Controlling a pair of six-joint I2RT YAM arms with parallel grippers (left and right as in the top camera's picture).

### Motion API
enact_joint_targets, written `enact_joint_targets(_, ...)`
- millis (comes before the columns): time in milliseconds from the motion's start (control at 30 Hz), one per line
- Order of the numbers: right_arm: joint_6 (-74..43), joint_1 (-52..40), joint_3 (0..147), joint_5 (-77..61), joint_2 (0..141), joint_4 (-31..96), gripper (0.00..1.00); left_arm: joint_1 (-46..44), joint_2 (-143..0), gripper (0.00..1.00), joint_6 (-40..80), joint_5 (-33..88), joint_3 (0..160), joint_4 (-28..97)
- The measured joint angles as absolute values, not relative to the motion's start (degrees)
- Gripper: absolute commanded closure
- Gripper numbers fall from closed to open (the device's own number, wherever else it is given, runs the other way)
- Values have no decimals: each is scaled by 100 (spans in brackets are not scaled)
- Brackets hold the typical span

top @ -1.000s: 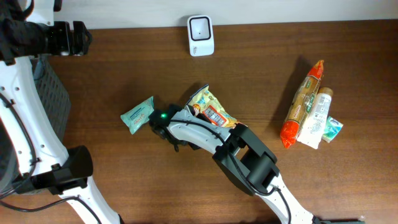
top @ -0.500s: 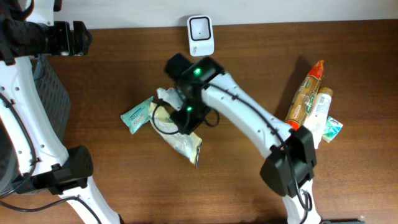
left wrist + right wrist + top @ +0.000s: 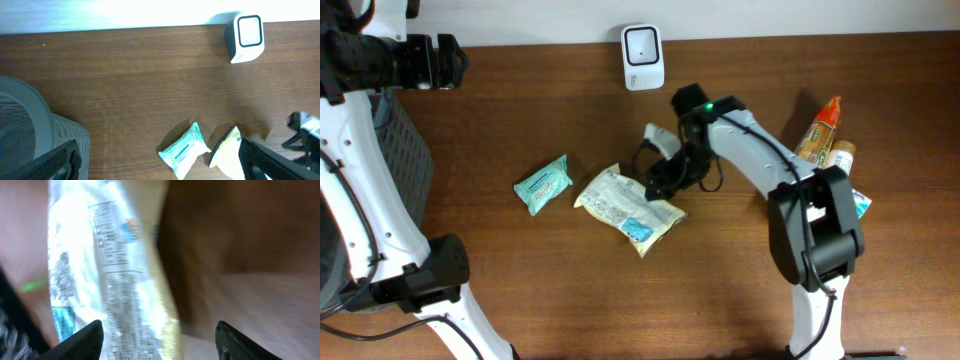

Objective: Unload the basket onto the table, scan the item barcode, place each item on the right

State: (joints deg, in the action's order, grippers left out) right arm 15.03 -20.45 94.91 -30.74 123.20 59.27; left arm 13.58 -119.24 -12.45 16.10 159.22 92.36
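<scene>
The item, a yellow-and-white snack bag (image 3: 626, 207), lies flat mid-table with its printed back side up. Just off the bag's upper right end is my right gripper (image 3: 658, 183), open. In the blurred right wrist view the bag (image 3: 107, 275) fills the left half and reaches in beside the left finger of the gripper (image 3: 160, 345), which holds nothing. The white barcode scanner (image 3: 642, 57) stands at the table's far edge, also in the left wrist view (image 3: 245, 36). My left gripper (image 3: 448, 60) hangs open at the far left, high above the table (image 3: 160, 170).
A teal wipes pack (image 3: 542, 184) lies left of the bag. At the right edge sit an orange packet (image 3: 804, 170), a white tube (image 3: 828, 186) and a small teal sachet (image 3: 857, 206). A grey basket (image 3: 30, 140) stands off the table's left side.
My right gripper has opened and let go of the bag, which now lies flat, back side up. The right arm swung from the left-middle toward the right. The left arm has not moved.
</scene>
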Motion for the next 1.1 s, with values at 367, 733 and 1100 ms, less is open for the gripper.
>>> enact_joint_targets(367, 1146, -3153, 10210, -4018, 12311, 6576, 45, 1358, -11924, 1, -1245, 1610, 15922, 9236)
enact_joint_targets(733, -301, -4303, 9349, -1435, 12311, 6659, 46, 1358, -11926, 1, -1245, 1610, 15922, 9236)
enact_joint_targets(1100, 14, -3334, 9950, -1747, 12193, 6753, 38, 1358, -11926, 1, -1245, 1610, 15922, 9233)
